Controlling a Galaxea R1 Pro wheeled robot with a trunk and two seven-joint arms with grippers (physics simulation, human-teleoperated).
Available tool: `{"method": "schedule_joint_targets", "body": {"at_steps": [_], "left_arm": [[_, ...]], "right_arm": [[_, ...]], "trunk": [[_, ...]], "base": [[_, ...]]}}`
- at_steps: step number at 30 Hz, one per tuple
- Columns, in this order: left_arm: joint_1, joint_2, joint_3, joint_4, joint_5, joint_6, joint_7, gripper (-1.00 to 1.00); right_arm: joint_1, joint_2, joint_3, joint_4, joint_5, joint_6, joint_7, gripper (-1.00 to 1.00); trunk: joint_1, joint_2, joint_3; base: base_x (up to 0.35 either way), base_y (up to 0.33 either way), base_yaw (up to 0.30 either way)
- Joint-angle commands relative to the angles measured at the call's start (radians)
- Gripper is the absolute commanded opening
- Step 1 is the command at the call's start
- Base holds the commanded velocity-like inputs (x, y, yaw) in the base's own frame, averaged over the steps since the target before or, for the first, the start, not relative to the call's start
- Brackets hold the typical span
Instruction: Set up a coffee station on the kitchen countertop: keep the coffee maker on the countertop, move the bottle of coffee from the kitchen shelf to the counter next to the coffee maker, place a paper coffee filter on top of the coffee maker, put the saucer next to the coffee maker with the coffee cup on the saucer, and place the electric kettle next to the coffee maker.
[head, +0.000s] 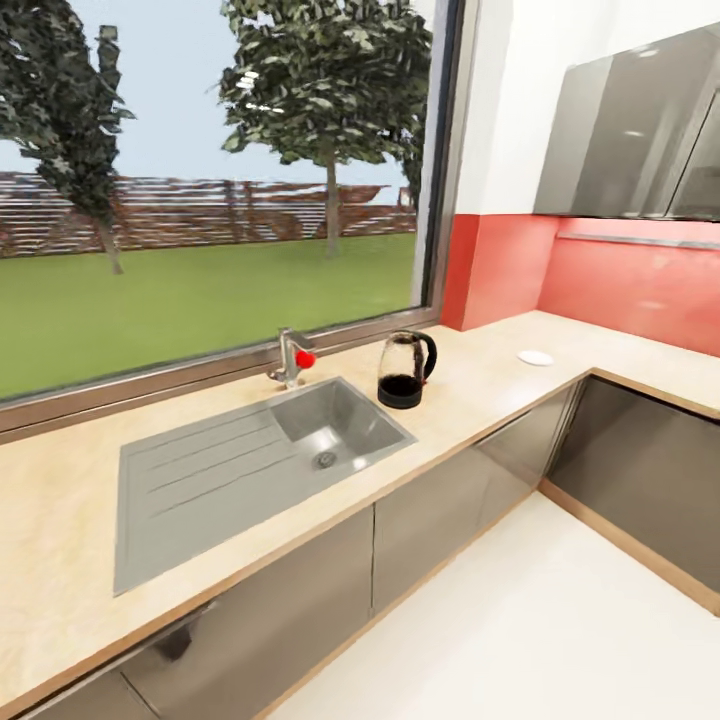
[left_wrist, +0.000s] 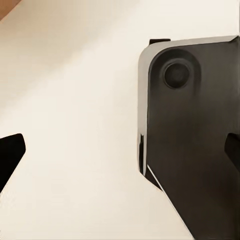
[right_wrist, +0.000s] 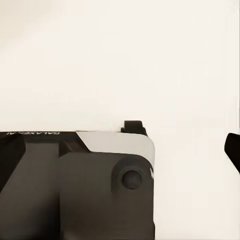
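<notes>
Two task items stand on the desk (head: 480, 385) in the head view: the electric kettle (head: 405, 371), upright just right of the sink (head: 260, 460) at frame centre, and the saucer (head: 535, 357) further right toward the corner, well apart from it. The kettle's loop handle faces right. Each wrist view instead presents pale floor and the robot's dark base (left_wrist: 195, 135). Both tools' fingertips sit at opposite frame edges, so both are judged spread and empty. Which arm is nearer cannot be determined.

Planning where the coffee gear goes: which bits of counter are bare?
The stretch between the kettle and the saucer is bare, as is the counter left of the sink. It is tighter between the tap and the kettle.
</notes>
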Motion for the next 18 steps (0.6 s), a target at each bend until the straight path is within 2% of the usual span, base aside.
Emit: {"method": "schedule_joint_targets", "body": {"at_steps": [1,18], "left_arm": [[0.001,0.000,-0.007,-0.002,0.006,-0.001,0.003,1.00],[0.000,0.001,-0.003,-0.002,0.006,0.003,0.003,1.00]], "right_arm": [[0.000,0.000,0.009,-0.002,-0.009,0.006,-0.003,1.00],[0.000,0.000,0.009,-0.001,-0.009,0.006,-0.003,1.00]], "trunk": [[0.001,-0.001,-0.001],[0.001,-0.001,-0.001]], "base": [[0.176,-0.276,-0.300],[0.151,-0.287,-0.300]]}}
